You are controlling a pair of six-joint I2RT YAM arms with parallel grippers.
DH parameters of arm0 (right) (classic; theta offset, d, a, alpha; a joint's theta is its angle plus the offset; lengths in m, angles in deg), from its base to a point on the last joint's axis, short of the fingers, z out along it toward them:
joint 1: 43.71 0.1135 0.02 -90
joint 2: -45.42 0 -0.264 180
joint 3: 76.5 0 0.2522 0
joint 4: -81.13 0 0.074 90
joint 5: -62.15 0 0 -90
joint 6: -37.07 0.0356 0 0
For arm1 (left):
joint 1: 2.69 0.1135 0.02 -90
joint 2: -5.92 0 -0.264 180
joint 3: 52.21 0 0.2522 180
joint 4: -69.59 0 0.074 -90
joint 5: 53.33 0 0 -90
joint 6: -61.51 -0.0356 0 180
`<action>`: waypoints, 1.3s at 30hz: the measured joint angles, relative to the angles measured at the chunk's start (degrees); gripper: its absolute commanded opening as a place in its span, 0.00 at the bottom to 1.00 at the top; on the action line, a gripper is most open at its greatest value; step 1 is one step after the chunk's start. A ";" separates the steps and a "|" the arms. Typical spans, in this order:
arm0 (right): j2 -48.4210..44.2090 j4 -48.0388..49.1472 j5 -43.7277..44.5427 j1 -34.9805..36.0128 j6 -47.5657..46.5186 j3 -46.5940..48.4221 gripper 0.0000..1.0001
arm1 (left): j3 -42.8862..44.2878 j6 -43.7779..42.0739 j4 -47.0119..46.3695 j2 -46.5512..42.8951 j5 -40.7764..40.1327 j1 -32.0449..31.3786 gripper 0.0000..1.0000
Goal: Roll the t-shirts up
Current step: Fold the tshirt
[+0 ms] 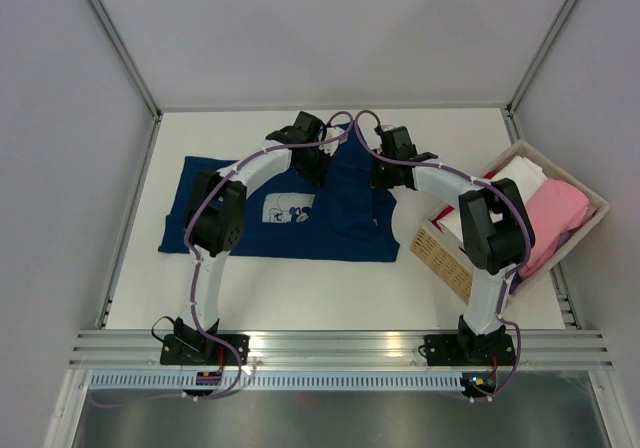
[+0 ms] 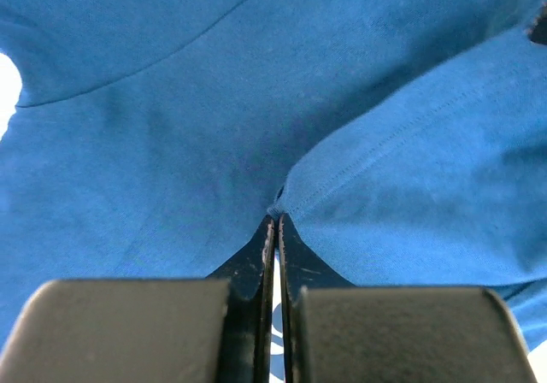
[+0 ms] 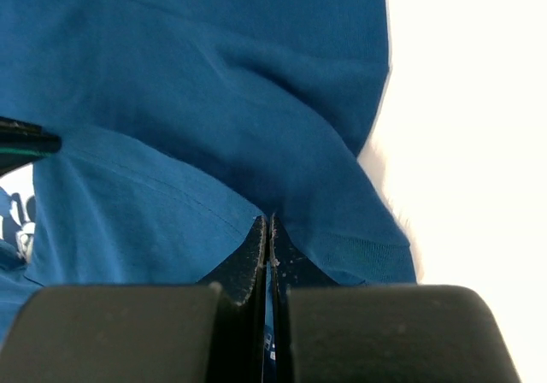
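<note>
On the white table the navy t-shirt lies spread flat across the left and middle, one short sleeve reaching toward the left edge and its hem running along the near side. Its white-and-pale-blue chest print faces up, just right of the left arm's elbow. Beyond the print, the left gripper comes down on a fold of the shirt; its wrist camera shows the two dark fingers pressed together with a pinch of blue cloth caught at their tips, a stitched hem running away from the pinch to the right (only a hairline of light shows between the jaws lower down). Between the two grippers the cloth is gathered into a darker, doubled-over fold that lies on top of the shirt's right half. The right gripper sits just right of that fold, near the left one but not touching it, and its own camera shows the same thing: fingers clamped together on a ridge of navy cloth, with the bright table to the right of the fabric. Further right, a tan perforated panel lies beside the right arm, and at the table's right edge stands a basket holding a white t-shirt and a pink t-shirt side by side.
</note>
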 measured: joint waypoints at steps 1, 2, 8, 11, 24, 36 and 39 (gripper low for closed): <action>0.00 0.00 0.09 0.00 -0.24 0.55 0.00 | 0.00 0.00 0.00 -0.31 -0.11 0.00 0.02; 0.00 0.17 0.15 0.00 -0.50 1.16 0.00 | 0.00 0.00 0.00 -0.63 -0.20 0.00 0.02; 0.74 3.41 0.79 0.00 -2.29 4.90 0.00 | -0.02 0.00 -0.22 -1.36 -0.94 0.00 0.03; 2.49 4.79 1.40 0.00 -3.19 6.32 0.00 | -0.02 0.00 -0.33 -1.36 -1.44 0.00 0.03; 7.41 5.86 3.06 0.02 -5.49 7.10 0.00 | -1.03 0.26 -1.22 -1.36 -4.76 0.00 0.08; 9.57 5.70 3.17 0.02 -6.01 8.37 0.18 | -1.64 0.83 -1.64 -0.24 -7.96 0.00 0.15; 9.62 5.51 3.39 0.00 -6.21 8.59 0.24 | -1.66 0.85 -1.60 -0.13 -8.37 0.00 0.27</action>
